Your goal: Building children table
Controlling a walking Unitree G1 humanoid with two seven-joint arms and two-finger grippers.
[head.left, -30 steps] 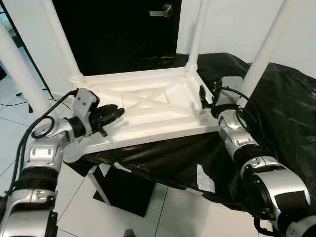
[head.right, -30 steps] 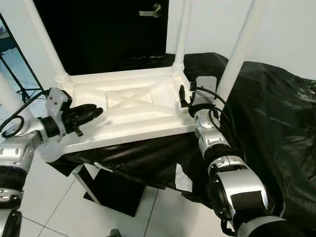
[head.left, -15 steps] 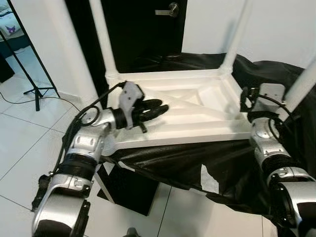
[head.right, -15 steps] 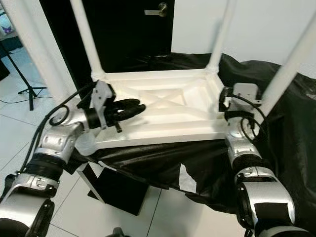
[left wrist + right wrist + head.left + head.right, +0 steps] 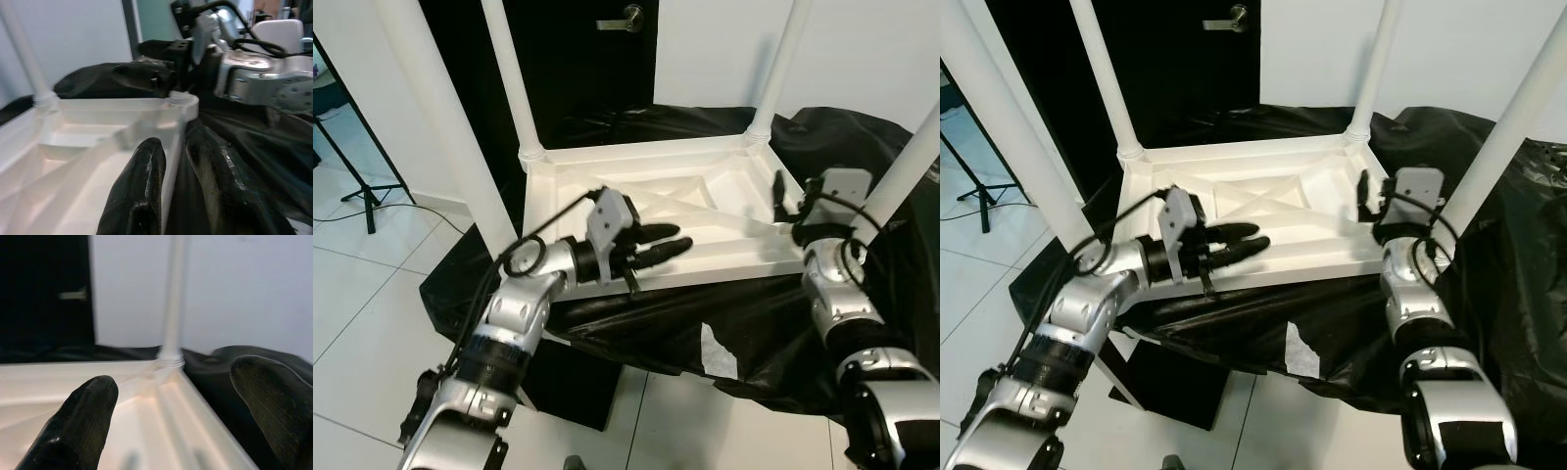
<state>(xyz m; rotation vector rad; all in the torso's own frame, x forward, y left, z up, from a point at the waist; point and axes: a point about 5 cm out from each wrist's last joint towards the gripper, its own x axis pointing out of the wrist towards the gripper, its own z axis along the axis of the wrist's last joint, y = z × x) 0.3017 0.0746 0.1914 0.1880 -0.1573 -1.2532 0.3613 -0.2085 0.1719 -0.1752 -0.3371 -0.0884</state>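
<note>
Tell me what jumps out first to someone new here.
An upside-down white children's table lies on a surface draped in black sheeting, its four legs pointing up. The left end effector is above the table's near rim, while the right end effector stands open at the right rim.

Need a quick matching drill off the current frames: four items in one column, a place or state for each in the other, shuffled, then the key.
Items
1. left gripper
2. right gripper
3. black sheet
4. door handle

Places or states
A. spread under the upturned table, hanging off the near side
B. on the dark door behind the table
C. at the table's right side rim, fingers apart
D. fingers above the table's near rim

Pairs: 1-D, 2-C, 3-A, 4-B
</note>
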